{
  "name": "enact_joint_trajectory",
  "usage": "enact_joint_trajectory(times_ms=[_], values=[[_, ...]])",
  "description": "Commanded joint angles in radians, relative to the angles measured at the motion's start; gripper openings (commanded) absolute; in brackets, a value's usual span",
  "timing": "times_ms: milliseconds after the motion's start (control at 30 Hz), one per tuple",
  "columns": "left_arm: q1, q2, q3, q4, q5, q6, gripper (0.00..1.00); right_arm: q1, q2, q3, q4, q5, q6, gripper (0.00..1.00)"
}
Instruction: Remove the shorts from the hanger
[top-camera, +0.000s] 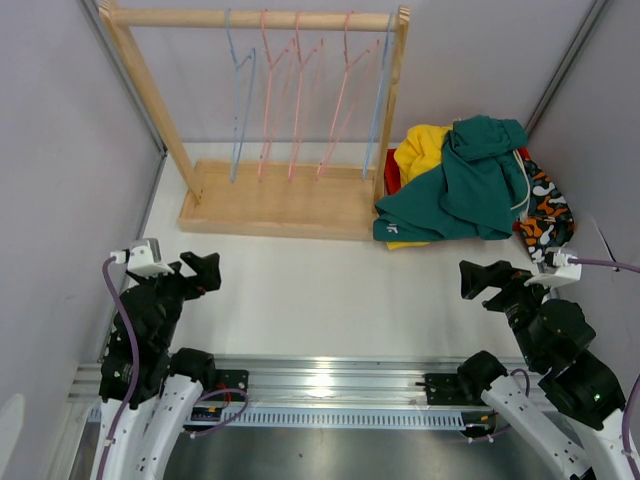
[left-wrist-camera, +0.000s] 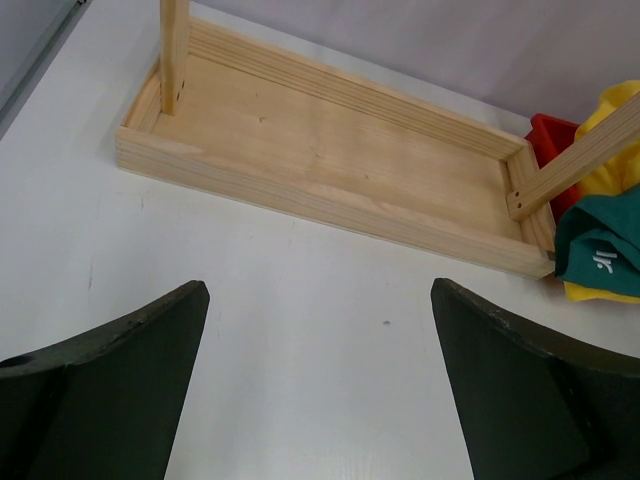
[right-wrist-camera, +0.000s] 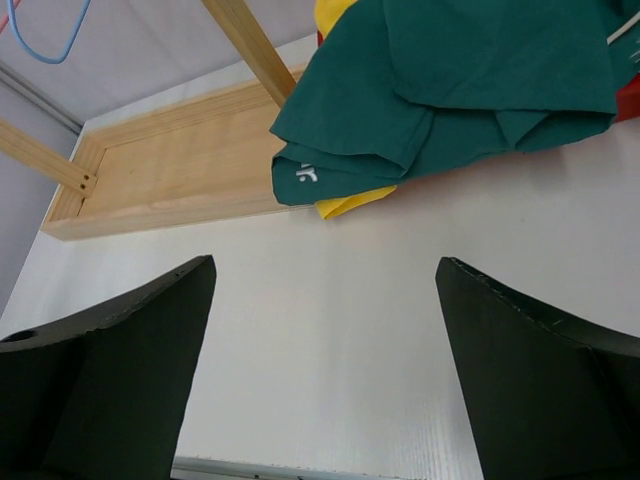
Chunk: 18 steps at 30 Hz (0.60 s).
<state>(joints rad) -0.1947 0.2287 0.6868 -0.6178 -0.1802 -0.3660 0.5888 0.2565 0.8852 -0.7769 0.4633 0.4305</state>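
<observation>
Left gripper (left-wrist-camera: 320, 290) and right gripper (right-wrist-camera: 325, 264) gape wide, empty

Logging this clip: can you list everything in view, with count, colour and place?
rack: one, pale wood, back of the table, left of centre
hangers: five, two blue and three pink, on the rack's top bar, all bare
green shorts: one, dark green, top of a pile right of the rack
yellow shorts: one, yellow, under the green pair
patterned shorts: one, orange, black and white, right edge of the pile
red item: one, mostly hidden under the pile, cannot tell what
table: one, white
left tool: black, open, near left
right tool: black, open, near right
</observation>
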Motion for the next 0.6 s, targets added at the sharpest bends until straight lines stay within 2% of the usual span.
enact_joint_trajectory(times_ms=[0, 100, 567], values=[[-0.006, -0.012, -0.015, 0.043, 0.024, 0.010, 0.99, -0.020, 0.000, 0.000, 0.042, -0.037, -0.045, 0.99], [-0.006, -0.017, -0.021, 0.044, 0.028, 0.006, 0.99, -0.049, 0.009, -0.002, 0.044, -0.081, -0.053, 0.99], [-0.006, -0.017, -0.030, 0.052, 0.050, 0.002, 0.99, -0.069, -0.016, -0.008, 0.048, -0.098, -0.064, 0.99]])
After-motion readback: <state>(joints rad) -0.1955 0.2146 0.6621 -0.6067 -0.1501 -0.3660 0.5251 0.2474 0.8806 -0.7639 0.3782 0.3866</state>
